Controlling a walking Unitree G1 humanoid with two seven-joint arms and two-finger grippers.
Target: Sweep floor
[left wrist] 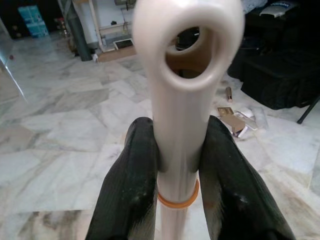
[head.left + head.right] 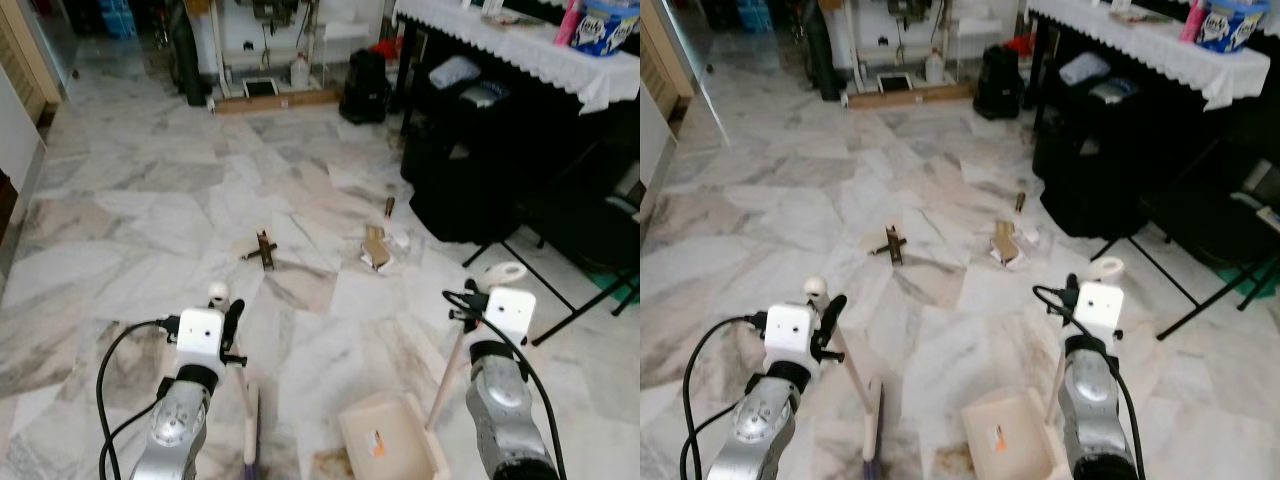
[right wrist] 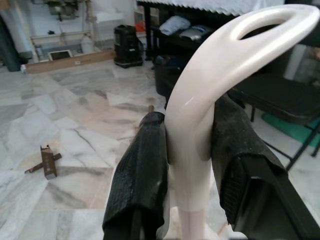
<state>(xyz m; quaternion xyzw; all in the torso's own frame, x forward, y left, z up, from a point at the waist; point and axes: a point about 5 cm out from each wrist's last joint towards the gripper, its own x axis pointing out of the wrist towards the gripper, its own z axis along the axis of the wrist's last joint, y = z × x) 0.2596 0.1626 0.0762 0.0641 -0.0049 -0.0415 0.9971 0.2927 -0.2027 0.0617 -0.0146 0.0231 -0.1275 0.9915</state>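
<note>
Left claw (image 1: 177, 165) pinches the broom (image 2: 247, 425) handle, right claw (image 3: 187, 165) pinches the dustpan (image 2: 392, 438) handle, pan resting on the floor (image 2: 150, 200) near the robot. Debris (image 2: 376, 247) and a brown scrap (image 2: 264, 250) lie farther ahead. Best approach: step closer, keep the pan edge flat, draw litter toward it in short strokes.

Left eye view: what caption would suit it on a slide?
Robot holds a broom in its left gripper and a dustpan in its right gripper, facing scattered litter on marble floor.
</note>
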